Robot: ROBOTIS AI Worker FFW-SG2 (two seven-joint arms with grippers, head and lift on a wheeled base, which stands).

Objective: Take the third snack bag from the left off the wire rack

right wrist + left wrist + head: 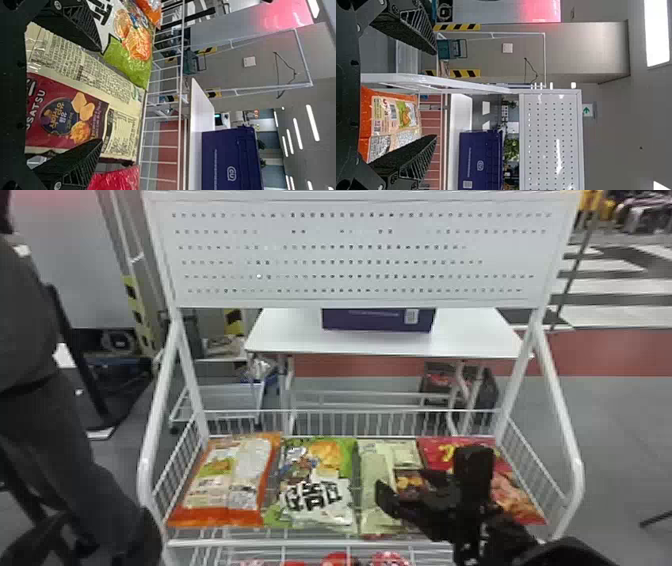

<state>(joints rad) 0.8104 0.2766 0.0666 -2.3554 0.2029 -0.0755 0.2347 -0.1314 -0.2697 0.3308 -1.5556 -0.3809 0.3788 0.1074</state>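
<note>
R gripper [425, 480] [99, 95]: jaws wide, over 3rd bag [380, 470] [115, 87].
3rd bag: pale cream/green, flat on wire rack [350, 422], btwn green bag [320, 470] & red bag [437, 452].
L gripper [433, 95]: jaws wide, facing orange bag [387, 118].

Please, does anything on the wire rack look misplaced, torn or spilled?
Nothing stands out. The orange bag, green bag, third snack bag and red bag lie flat side by side in the wire rack; no tear or spill is visible.

3rd bag [371, 470] — btm half hidden, blurred
</note>
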